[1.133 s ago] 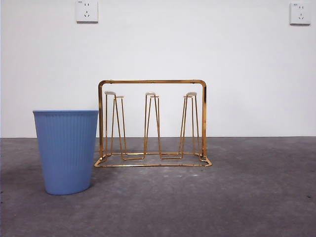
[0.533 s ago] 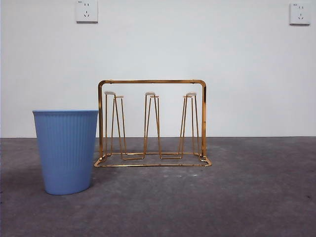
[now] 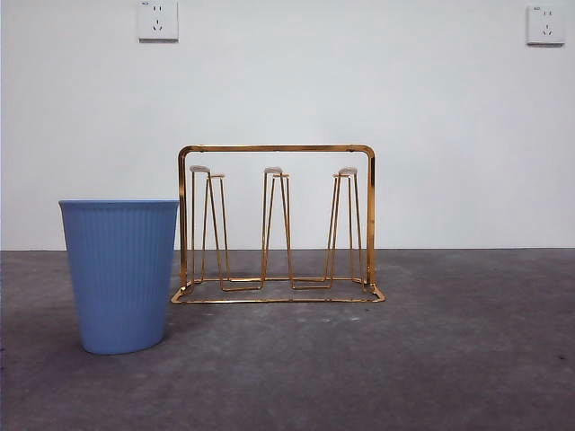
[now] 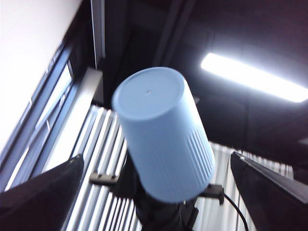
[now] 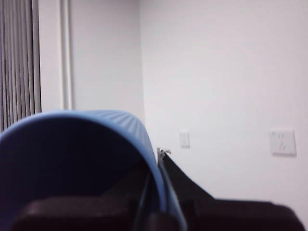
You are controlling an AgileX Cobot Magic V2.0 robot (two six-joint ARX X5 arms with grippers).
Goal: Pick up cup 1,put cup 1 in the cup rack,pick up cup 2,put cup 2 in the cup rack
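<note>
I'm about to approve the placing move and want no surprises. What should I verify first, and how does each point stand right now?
1. Grip: ok. The right gripper pinches the held cup by its rim wall.
2. Left gripper free: ok. Its jaws stand wide open, apart from that cup.
3. Cup rack upright on the table: ok.
4. Prongs bare: ok, no cup hangs on any.
5. Second cup out of the way: cannot tell. It stands upright close beside the rack's end.
6. Held cup lined up over the rack: cannot tell. The front view shows no arm.
</note>
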